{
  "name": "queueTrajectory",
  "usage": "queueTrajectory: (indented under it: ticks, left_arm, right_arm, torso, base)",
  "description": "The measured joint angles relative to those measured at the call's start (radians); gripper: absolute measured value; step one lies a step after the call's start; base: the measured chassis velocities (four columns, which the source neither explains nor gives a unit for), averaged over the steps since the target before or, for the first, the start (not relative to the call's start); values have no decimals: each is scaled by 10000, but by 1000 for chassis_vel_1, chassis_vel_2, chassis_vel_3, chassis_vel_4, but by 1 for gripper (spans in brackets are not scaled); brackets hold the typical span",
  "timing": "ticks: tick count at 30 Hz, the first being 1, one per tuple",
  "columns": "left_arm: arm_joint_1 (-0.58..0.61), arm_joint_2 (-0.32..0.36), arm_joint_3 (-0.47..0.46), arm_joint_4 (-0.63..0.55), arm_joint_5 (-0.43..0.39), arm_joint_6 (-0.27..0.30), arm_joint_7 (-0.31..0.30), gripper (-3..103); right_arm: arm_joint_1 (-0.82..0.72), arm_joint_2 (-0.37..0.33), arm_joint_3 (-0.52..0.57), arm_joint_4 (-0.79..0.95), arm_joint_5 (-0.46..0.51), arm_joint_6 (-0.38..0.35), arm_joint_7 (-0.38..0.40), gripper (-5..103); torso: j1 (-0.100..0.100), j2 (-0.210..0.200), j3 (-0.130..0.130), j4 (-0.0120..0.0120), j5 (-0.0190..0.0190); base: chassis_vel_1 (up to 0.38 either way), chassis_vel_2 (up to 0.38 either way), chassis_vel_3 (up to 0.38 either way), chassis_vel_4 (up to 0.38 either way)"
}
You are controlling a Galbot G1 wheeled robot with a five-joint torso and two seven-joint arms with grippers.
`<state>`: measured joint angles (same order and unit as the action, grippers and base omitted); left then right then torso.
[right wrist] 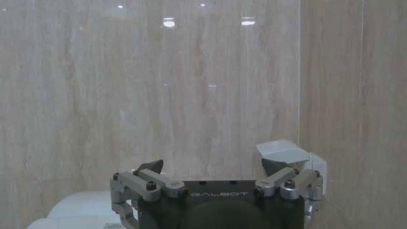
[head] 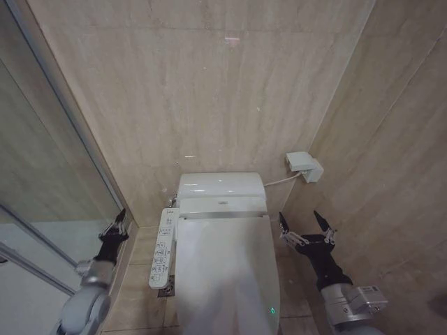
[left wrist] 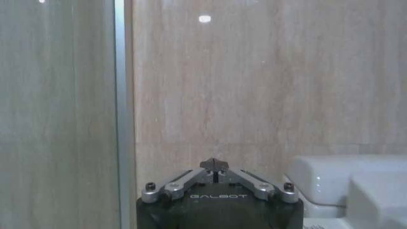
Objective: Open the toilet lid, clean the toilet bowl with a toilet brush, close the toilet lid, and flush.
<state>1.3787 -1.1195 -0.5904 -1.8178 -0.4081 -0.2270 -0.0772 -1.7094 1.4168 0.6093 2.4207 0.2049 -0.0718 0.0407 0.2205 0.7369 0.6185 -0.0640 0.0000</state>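
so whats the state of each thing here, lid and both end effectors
toilet lid: closed, flat down over the bowl
left end effector: shut, empty, held beside the toilet near the glass partition
right end effector: open, empty, held on the toilet's other side below the wall socket
green indicator light: lit, on the toilet's front right edge
wall socket: cable plugged in, running to the toilet

Beige tiled floor (head: 143, 276), laid in big slabs with thin grout lines. The white toilet (head: 223, 258) is set on it, backed up against the rear wall. Bare floor strips are left on both sides of it. Along the robot's left side, the floor is bordered by a metal-framed glass panel (head: 42, 174).
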Motion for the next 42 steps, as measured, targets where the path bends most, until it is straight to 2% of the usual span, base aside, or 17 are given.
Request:
queueTrajectory:
  ticks: [8, 9, 17, 18, 24, 25, 31, 32, 42]
  left_arm:
    - [1441, -349, -508, -1540, 556, 150, 48, 0]
    - [1679, -429, -572, -1728, 664, 193, 67, 28]
    - [2830, -1021, -893, -2650, 983, 348, 117, 28]
    - [3096, -1191, -952, -2945, 1047, 407, 102, 55]
    - [3690, -1475, -906, -3691, 1320, 647, -192, 55]
    - [3805, -1514, -865, -3812, 1449, 682, -257, 81]
    - [4443, -1810, -677, -4632, 2098, 1080, -508, 81]
    - [4544, -1870, -645, -4786, 2265, 1111, -536, 100]
    - [5205, -2198, -466, -5518, 2772, 1138, -784, 100]
  right_arm:
    - [0, 0, 0, 0, 0, 0, 1, 100]
    - [0, 0, 0, 0, 0, 0, 0, 100]
    - [-1, 0, 0, 0, 0, 0, -1, 100]
    - [0, 0, 0, 0, 0, 0, 0, 100]
    - [0, -1, 1, 0, 0, 0, 0, 100]
    - [0, 0, 0, 0, 0, 0, 0, 100]
    - [0, 0, 0, 0, 0, 0, 0, 100]
    - [0, 0, 0, 0, 0, 0, 0, 100]
    - [0, 0, 1, 0, 0, 0, 0, 100]
  torso:
    - [1, 0, 1, -1, 2]
    - [1, 0, 1, -1, 2]
    - [1, 0, 1, 2, 1]
    - [1, -1, 1, 2, 1]
    - [1, -1, 1, 1, 1]
    - [1, -1, 0, 0, 1]
    - [1, -1, 1, 2, 2]
    - [1, -1, 1, 1, 1]
    - [2, -1, 1, 0, 1]
  base:
    - [0, 0, 0, 0]
    - [0, 0, 0, 0]
    - [0, 0, 0, 0]
    - [0, 0, 0, 0]
    - [0, 0, 0, 0]
    - [0, 0, 0, 0]
    - [0, 0, 0, 0]
    - [0, 0, 0, 0]
    - [0, 0, 0, 0]
